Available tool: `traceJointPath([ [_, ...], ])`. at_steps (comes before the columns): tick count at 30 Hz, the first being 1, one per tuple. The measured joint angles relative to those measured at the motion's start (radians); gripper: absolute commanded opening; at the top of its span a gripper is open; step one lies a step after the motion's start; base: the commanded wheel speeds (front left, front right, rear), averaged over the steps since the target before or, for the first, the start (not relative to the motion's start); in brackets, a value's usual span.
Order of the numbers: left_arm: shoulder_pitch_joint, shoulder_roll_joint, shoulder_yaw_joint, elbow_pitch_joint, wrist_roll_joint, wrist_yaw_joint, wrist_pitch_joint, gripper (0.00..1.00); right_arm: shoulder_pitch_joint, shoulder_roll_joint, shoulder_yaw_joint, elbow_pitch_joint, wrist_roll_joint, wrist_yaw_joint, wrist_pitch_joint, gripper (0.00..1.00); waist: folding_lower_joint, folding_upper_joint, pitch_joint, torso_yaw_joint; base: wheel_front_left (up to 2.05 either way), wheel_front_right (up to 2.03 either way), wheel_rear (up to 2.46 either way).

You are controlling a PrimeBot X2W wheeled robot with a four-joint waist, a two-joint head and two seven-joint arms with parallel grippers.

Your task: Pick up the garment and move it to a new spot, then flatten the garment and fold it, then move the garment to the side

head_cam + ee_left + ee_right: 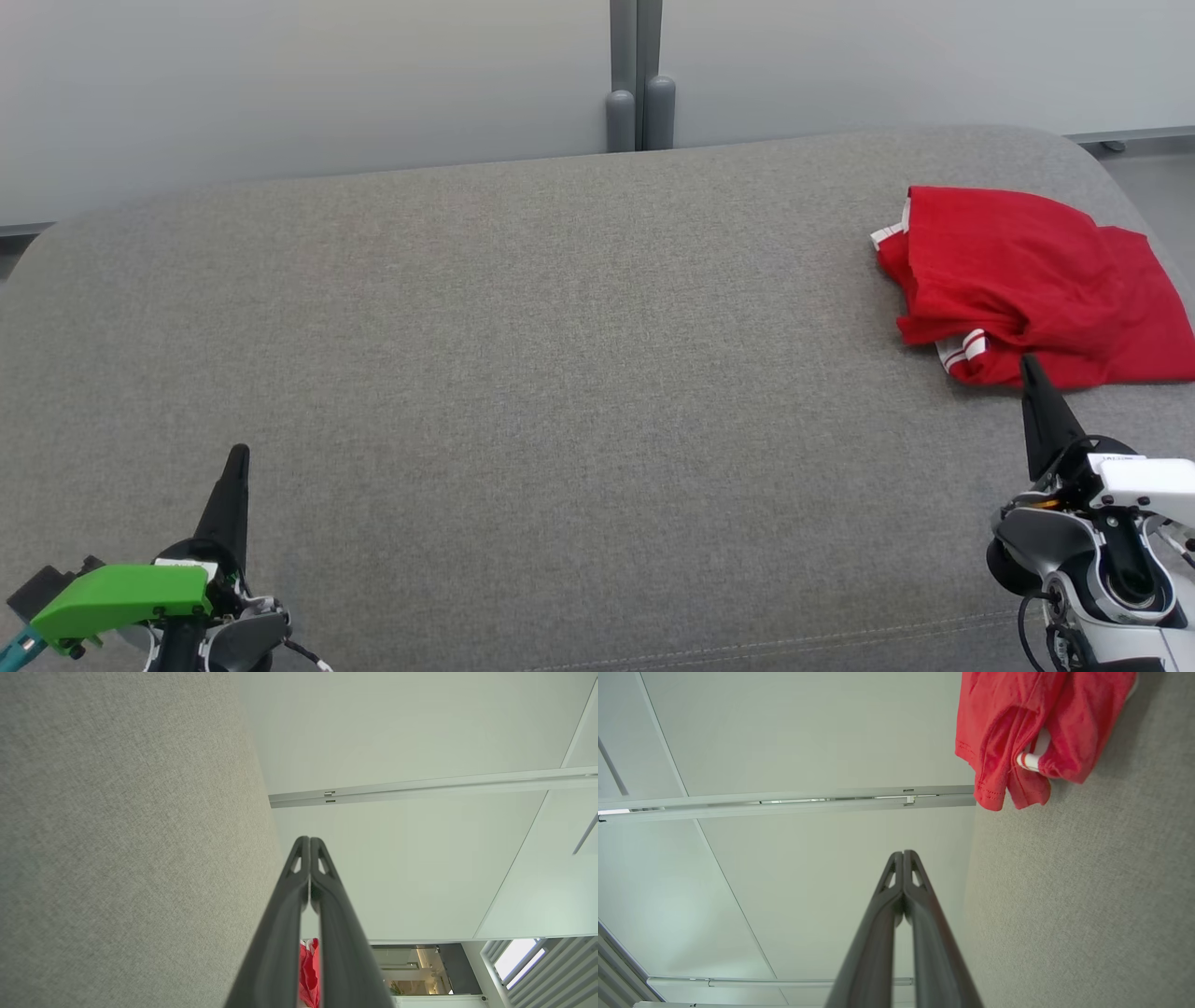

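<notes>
Two grippers low over a wide worktop (560, 373) covered in grey woven fabric, seen from the head camera. At lower left, left gripper (237, 457), drawn shut into one dark point, holding nothing, with a green housing (121, 597) just behind. At lower right, right gripper (1029, 366), likewise closed and empty, tip aimed up the view and overlapping the near hem of the garment (1027, 280). Red garment with white striped trim, loosely bunched and creased, lying at the far right of the worktop near its rounded corner, well apart from the left gripper. Broad bare stretch of grey fabric between them. Beyond the far edge, pale wall panels (280, 75) and a pair of grey upright posts (639, 103) at the centre. From the right wrist camera, right gripper (903, 855) closed, garment (1017, 718) off to the upper right, clearly apart from the tip, resting on the fabric. From the left wrist camera, left gripper (309, 841) closed, a sliver of red garment (309, 966) behind it.
</notes>
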Motion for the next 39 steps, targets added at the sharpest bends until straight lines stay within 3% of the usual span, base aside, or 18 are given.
traceJointPath([
  [39, -0.004, -0.001, 0.004, 0.004, -0.002, -0.005, 0.003, 0.0, 0.001, 0.004, -0.006, 0.0, 0.002, 0.0, 0.001, 0.0, 0.0, 0.0, 0.0, 0.0, 0.0, 0.0, 0.0],
])
